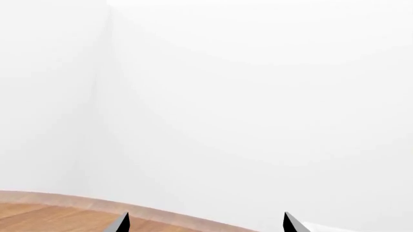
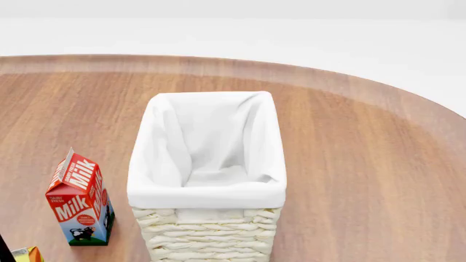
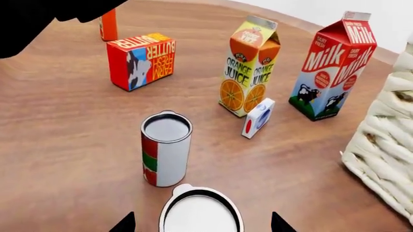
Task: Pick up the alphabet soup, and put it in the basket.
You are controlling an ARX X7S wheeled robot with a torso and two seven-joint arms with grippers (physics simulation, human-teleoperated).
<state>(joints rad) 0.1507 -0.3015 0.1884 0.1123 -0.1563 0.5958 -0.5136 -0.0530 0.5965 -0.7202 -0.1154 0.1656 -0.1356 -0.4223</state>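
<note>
In the right wrist view a can with a white top (image 3: 200, 215) stands between my right gripper's (image 3: 201, 223) two fingertips. Only its top shows, so its label is hidden; it looks like the alphabet soup. The jaws stand wide apart, with gaps on both sides of the can. The cream wicker basket (image 2: 207, 188) with its white liner stands empty in the middle of the table, and its woven wall shows in the right wrist view (image 3: 387, 145). My left gripper (image 1: 205, 223) is open and empty, facing a white wall over the table edge. Neither gripper shows in the head view.
A red-and-green can (image 3: 166, 150) stands just beyond the white-topped can. Further off are a small white box (image 3: 258, 117), an orange juice carton (image 3: 250, 65), a milk carton (image 3: 332, 67), a butter box (image 3: 140, 60) and an orange item (image 3: 108, 24). The milk carton (image 2: 78, 199) is left of the basket.
</note>
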